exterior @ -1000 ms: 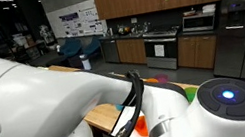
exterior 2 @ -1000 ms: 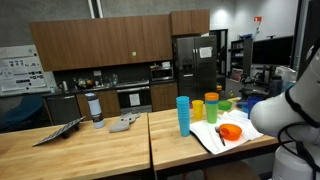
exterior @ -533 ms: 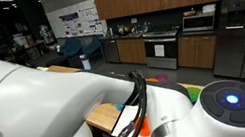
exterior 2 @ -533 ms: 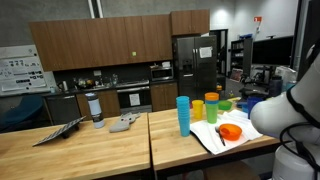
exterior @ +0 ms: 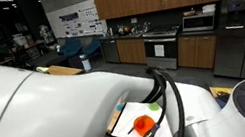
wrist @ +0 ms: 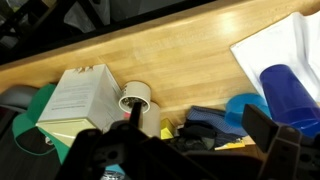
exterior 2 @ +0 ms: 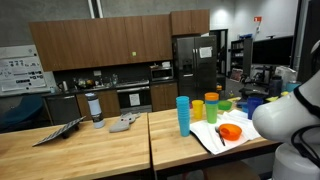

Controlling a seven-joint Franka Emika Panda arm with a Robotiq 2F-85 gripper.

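In the wrist view my gripper [wrist: 185, 150] is open and empty, its dark fingers wide apart over the edge of a wooden table [wrist: 180, 50]. Below it lie a dark blue cloth [wrist: 205, 120] and a small yellow item [wrist: 228, 143]. A blue bowl [wrist: 245, 108] sits just to the right. A blue cup [wrist: 290, 95] stands on a white cloth [wrist: 285, 45]. A white roll [wrist: 135, 98] and a pale box [wrist: 85, 95] are to the left. In both exterior views only my arm [exterior 2: 295, 110] shows; the gripper is hidden.
An orange bowl [exterior 2: 231, 131] sits on the white cloth [exterior 2: 212, 138], also seen past my arm [exterior: 144, 123]. A stack of blue cups [exterior 2: 183, 115], an orange cup [exterior 2: 197, 110], a yellow cup [exterior 2: 211, 105] and a green bowl [exterior 2: 222, 104] stand behind it. Kitchen cabinets line the back.
My arm has shifted a little in an exterior view, uncovering more of the orange bowl and white cloth. In the other view it shifted slightly at the right edge.
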